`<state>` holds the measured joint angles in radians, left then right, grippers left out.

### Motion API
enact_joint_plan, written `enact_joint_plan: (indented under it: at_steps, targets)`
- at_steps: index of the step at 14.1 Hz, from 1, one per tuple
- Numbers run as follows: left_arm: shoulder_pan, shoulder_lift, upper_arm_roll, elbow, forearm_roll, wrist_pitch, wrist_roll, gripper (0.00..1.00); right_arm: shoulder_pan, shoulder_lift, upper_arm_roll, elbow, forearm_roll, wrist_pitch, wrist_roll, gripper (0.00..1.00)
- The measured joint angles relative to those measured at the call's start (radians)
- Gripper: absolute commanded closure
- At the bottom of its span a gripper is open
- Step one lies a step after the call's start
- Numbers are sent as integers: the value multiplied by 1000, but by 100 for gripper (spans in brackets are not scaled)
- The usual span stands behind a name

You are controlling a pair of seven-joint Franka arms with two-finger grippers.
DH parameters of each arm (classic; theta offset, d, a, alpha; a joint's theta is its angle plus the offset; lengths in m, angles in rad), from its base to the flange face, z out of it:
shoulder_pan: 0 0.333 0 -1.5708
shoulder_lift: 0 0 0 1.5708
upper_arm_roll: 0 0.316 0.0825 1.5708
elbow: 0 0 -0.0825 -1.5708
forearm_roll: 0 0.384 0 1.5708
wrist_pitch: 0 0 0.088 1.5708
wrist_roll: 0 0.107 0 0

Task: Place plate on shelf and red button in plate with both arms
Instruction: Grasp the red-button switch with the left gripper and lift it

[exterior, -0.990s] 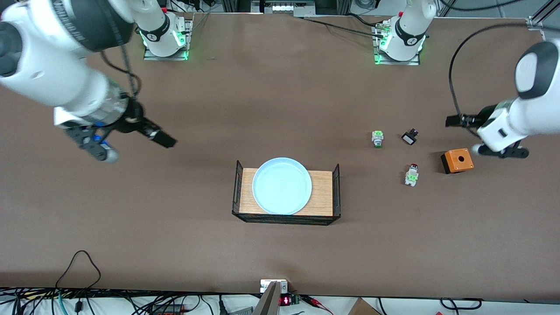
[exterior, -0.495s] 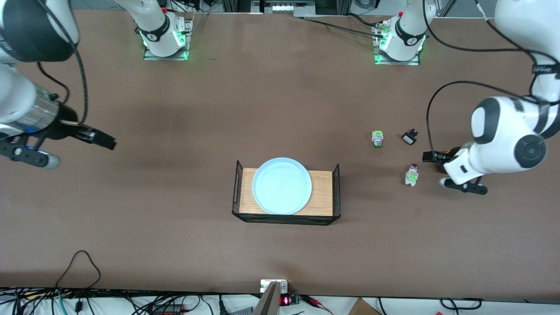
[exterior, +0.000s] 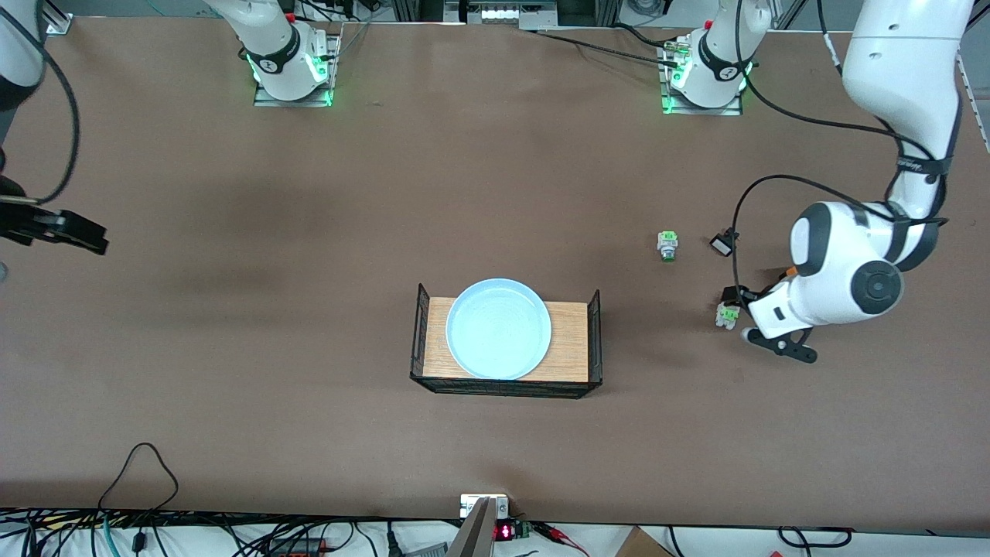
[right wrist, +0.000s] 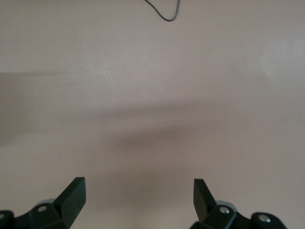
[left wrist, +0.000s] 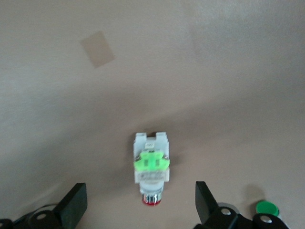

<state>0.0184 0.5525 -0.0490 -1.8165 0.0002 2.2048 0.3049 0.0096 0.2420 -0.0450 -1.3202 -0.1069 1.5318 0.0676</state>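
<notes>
1. The left gripper (left wrist: 138,210) hangs over the red button (left wrist: 151,170), which lies on the table (exterior: 309,433) toward the left arm's end; in the front view the arm hides much of the button, leaving its green block and pale body.
2. Left fingers (left wrist: 74,205) are spread wide, holding nothing.
3. The right gripper (right wrist: 138,200) is mostly cut off at the front view's edge, over bare table at the right arm's end; its jaws gape, empty.
4. The plate (exterior: 499,329), round, glossy, pale blue, sits on a wooden tray (exterior: 568,340) with black wire ends.
5. A green-capped button (exterior: 667,245) and a small black part (exterior: 722,245) lie farther from the camera than the red button.
6. The table is matte brown.
</notes>
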Motion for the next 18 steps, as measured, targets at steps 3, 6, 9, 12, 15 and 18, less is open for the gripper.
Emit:
enact_joint_plan:
  at_steps: [3,6,9,12,15,18]
  targets:
    - [-7,13,0,-36,1,51,1,0,-12,-52,-6,-52,33,-16,-2,0]
    - [-5,25,1,-44,34,80,2,0,-27,-111,-8,-153,63,0,-8,0]
    - [-5,40,1,-44,38,83,3,0,-28,-135,-8,-206,65,41,-42,0]
    - [-5,54,1,-46,38,86,3,24,-28,-144,-8,-248,65,95,-59,0]
    - [-6,62,1,-46,39,87,3,61,-28,-184,-8,-277,65,103,-62,0]
    - [-6,64,1,-46,39,88,4,71,-28,-229,-7,-278,69,86,-69,0]
